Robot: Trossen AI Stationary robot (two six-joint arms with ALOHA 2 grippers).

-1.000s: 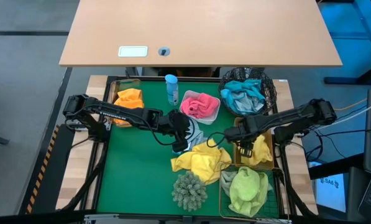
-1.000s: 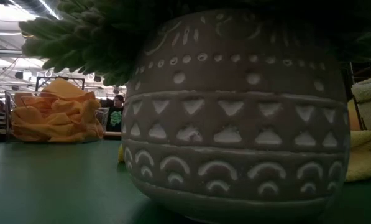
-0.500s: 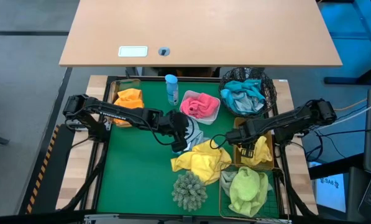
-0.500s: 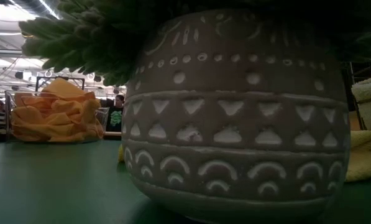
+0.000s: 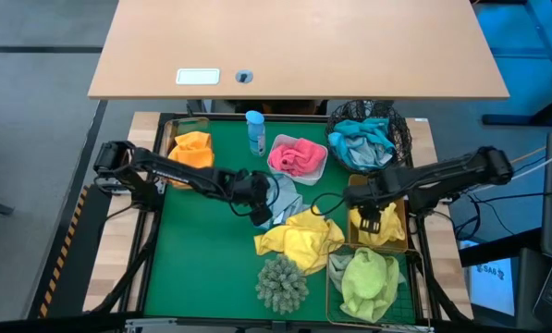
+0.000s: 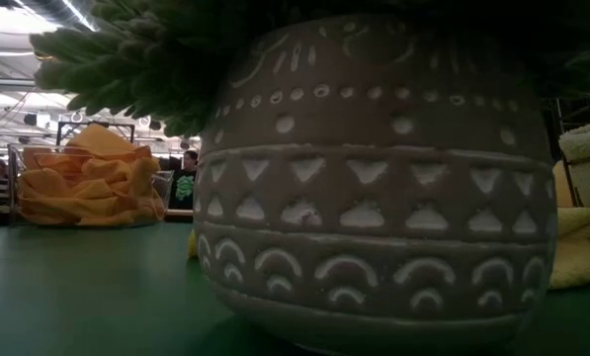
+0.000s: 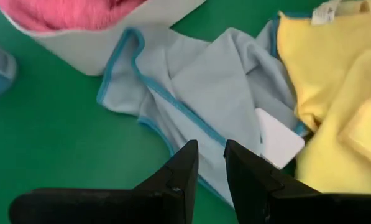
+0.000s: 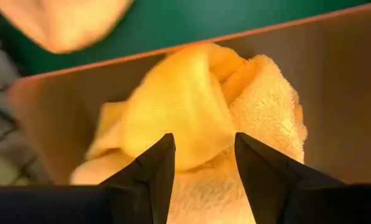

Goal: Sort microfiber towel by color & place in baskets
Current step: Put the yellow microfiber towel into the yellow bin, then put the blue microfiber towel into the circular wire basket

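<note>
Green matting (image 5: pixel 202 259) covered the work table, with a bare wooden desk (image 5: pixel 294 46) standing beyond it. Seen from overhead, the left gripper (image 5: pixel 260 202) hovered near the middle of the mat over a pale grey towel with teal edging (image 7: pixel 191 81). Its wrist camera showed the two dark fingers (image 7: pixel 179 177) held a narrow gap apart with nothing between them, the grey towel lying flat below, partly under a loose yellow towel (image 5: pixel 299 239). The right gripper (image 5: pixel 361 200) hung over the upper gold tray (image 5: pixel 402 222), which held a folded yellow towel (image 8: pixel 191 112). Its fingers (image 8: pixel 151 168) stood moderately parted and empty, just above that towel.

Along the far edge of the mat sat a clear tub (image 5: pixel 172 125) of orange towels (image 5: pixel 192 146), a small blue bottle (image 5: pixel 255 132), a white tub (image 5: pixel 320 171) with a pink towel (image 5: pixel 296 155), and a round black mesh basket (image 5: pixel 400 129) with teal towels (image 5: pixel 361 139). A gold basket (image 5: pixel 333 296) at the near right corner held a pale green towel (image 5: pixel 368 282). Beside it stood a shaggy grey-green clump (image 5: pixel 282 284) in a patterned grey pot (image 6: pixel 374 188), which filled most of the table-level view. A person (image 6: pixel 184 178) showed far behind.
</note>
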